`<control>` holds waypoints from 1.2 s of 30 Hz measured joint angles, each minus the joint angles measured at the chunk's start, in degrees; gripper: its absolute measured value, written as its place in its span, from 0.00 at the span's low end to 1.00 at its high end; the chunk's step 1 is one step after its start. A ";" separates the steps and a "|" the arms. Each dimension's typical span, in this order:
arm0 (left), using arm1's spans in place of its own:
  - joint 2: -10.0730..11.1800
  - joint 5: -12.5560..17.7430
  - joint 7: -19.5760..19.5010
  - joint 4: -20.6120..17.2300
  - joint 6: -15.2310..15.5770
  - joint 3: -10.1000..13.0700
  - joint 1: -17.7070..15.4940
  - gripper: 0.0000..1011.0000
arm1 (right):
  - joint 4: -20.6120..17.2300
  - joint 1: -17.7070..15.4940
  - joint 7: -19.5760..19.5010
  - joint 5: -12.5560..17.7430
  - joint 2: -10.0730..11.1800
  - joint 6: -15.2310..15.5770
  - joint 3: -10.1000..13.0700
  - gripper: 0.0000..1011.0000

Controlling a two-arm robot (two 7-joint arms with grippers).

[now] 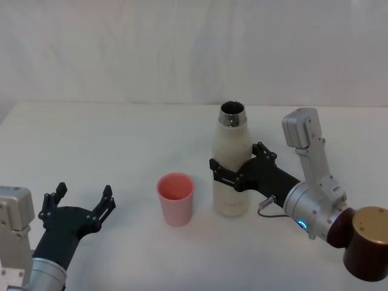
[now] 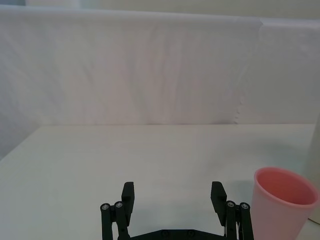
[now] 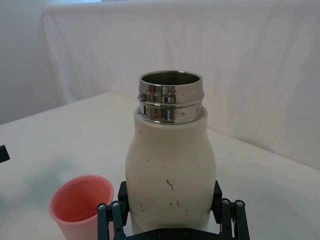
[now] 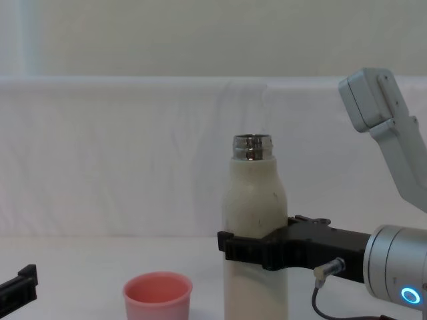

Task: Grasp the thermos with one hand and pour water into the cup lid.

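The thermos [image 1: 231, 159] stands upright on the white table [image 1: 109, 139], cream-white with an open steel neck [image 3: 170, 97]. My right gripper [image 1: 236, 162] reaches in from the right and is shut on its body about halfway up, one finger on each side [image 3: 122, 197]. In the chest view its black finger [image 4: 247, 250] crosses the thermos [image 4: 253, 200]. The cup lid [image 1: 176, 197], a salmon-pink cup, stands upright just left of the thermos, apart from it. My left gripper [image 1: 85, 193] hovers open near the table's front left, with nothing between its fingers [image 2: 128, 192] and the cup lid [image 2: 281, 200] off to one side.
A white cloth backdrop [image 1: 194, 48] hangs behind the table. The right arm's silver link [image 1: 306, 145] and brown joint cap [image 1: 370, 242] occupy the front right. Bare tabletop stretches left of the cup and behind both objects.
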 joint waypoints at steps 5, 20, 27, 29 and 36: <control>0.00 0.00 0.00 0.00 0.00 0.00 0.00 0.99 | -0.01 0.00 0.02 0.00 -0.01 0.02 0.00 0.95; 0.00 0.00 0.00 0.00 0.00 0.00 0.00 0.99 | -0.14 0.00 0.03 0.00 -0.06 0.05 0.07 0.99; 0.00 0.00 0.00 0.00 0.00 0.00 0.00 0.99 | -0.14 0.00 0.03 0.00 -0.06 0.07 0.09 0.99; 0.00 0.00 0.00 0.00 0.00 0.00 0.00 0.99 | -0.14 0.00 0.03 0.01 -0.06 0.08 0.09 0.99; 0.00 0.00 0.00 0.00 0.00 0.00 0.00 0.99 | -0.13 0.00 0.03 0.00 -0.06 0.08 0.09 0.99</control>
